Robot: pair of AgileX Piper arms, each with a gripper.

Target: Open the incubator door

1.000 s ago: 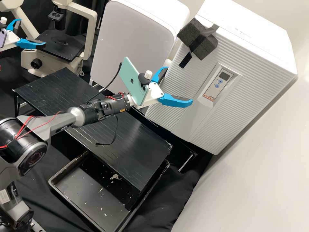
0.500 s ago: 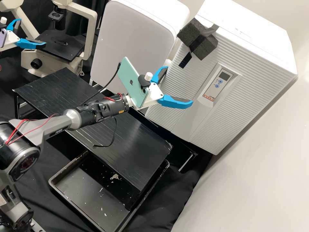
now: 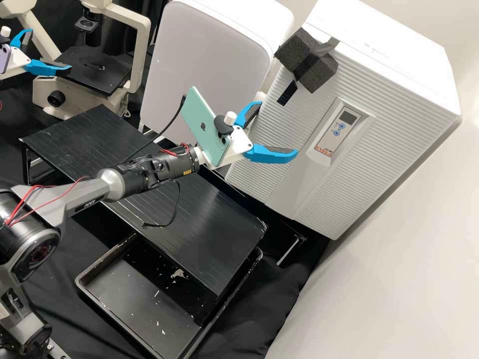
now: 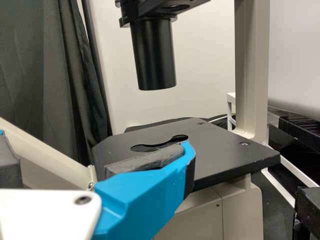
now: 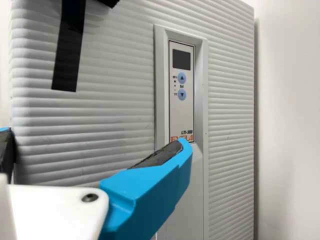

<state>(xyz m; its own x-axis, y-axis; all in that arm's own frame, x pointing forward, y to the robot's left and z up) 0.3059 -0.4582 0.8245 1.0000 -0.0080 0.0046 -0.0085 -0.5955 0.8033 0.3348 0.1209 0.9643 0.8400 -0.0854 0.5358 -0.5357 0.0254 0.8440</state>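
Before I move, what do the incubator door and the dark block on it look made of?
The door: probably plastic, white with a soft satin sheen and moulded-looking ribs, though painted metal is possible. The block: likely foam, dark grey, matt and grainy.

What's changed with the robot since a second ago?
The right arm's elbow drew back toward the high view's lower left, while the open right hand barely shifted. Nothing was grabbed or let go. The white cabinet's door is still shut, and the left hand is still by the microscope.
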